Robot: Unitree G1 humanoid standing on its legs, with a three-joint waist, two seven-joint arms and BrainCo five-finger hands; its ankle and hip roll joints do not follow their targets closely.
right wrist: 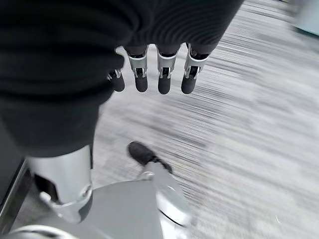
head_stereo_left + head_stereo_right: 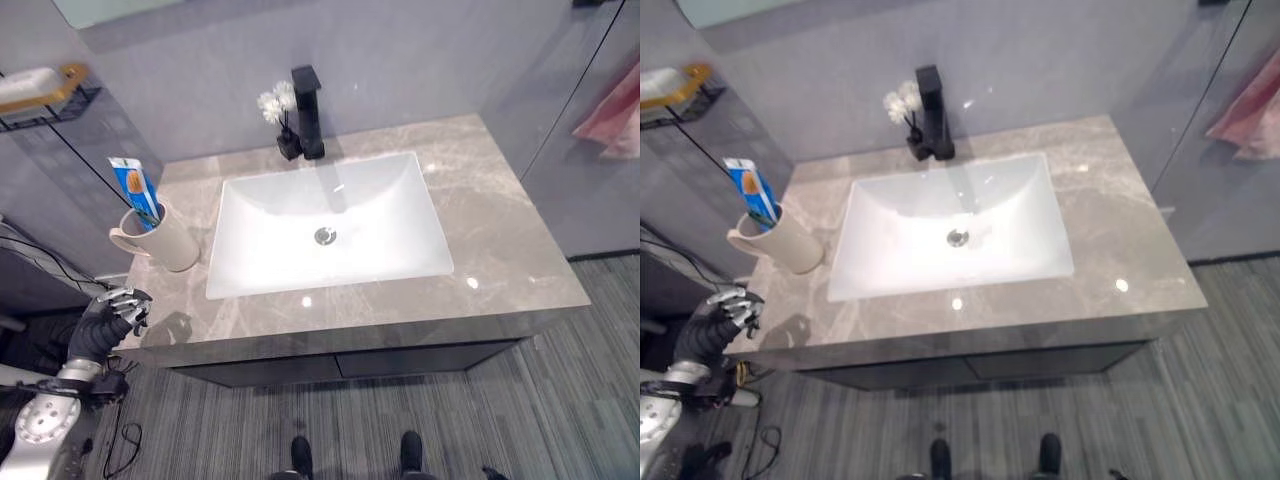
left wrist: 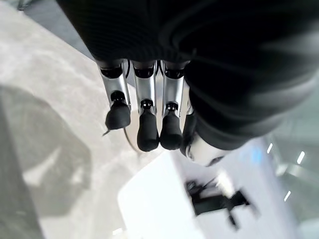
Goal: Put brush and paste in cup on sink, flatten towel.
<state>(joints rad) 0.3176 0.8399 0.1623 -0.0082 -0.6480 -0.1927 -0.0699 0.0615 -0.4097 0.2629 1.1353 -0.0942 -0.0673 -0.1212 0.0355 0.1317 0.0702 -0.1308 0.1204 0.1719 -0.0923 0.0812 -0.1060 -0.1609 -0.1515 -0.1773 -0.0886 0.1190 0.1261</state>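
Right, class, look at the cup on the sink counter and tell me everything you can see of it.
The cup is a plain beige mug, matte and ceramic-looking, with a loop handle on the side away from the basin. It stands on the grey marble-look counter, near its left edge, beside the white basin without touching it. A blue and white toothpaste tube stands in it, leaning against the rim. The left hand hangs off the counter's front corner, apart from the cup.

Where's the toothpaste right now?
The toothpaste stands in the beige cup on the counter, left of the white sink, in the left eye view. The left hand is near the counter edge below the cup.
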